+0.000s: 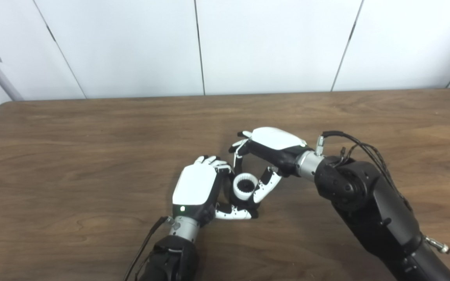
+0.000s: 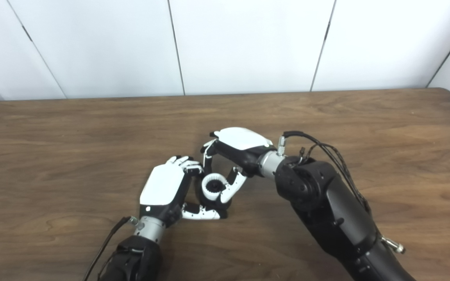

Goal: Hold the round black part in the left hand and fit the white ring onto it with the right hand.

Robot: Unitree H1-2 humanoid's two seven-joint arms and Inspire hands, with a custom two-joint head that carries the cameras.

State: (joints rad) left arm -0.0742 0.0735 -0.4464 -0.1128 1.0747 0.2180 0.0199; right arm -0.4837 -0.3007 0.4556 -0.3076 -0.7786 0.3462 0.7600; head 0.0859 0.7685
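My left hand (image 1: 195,191) lies low over the table, its fingers and thumb closed around the round black part (image 1: 245,187). That part shows only as a dark core inside and just under the white ring (image 1: 236,190). The toothed white ring sits on top of it, facing up. My right hand (image 1: 272,150) reaches in from the right and arches over the ring. Its fingers (image 1: 240,147) come down on the far side and its thumb (image 1: 267,186) presses the near right side, so it is shut on the ring. Both hands meet at the table's middle.
The brown wooden table (image 1: 92,156) carries nothing else that I can see. A white panelled wall (image 1: 248,43) runs behind its far edge. My right forearm (image 1: 369,210) with its loose cables crosses the table's right front.
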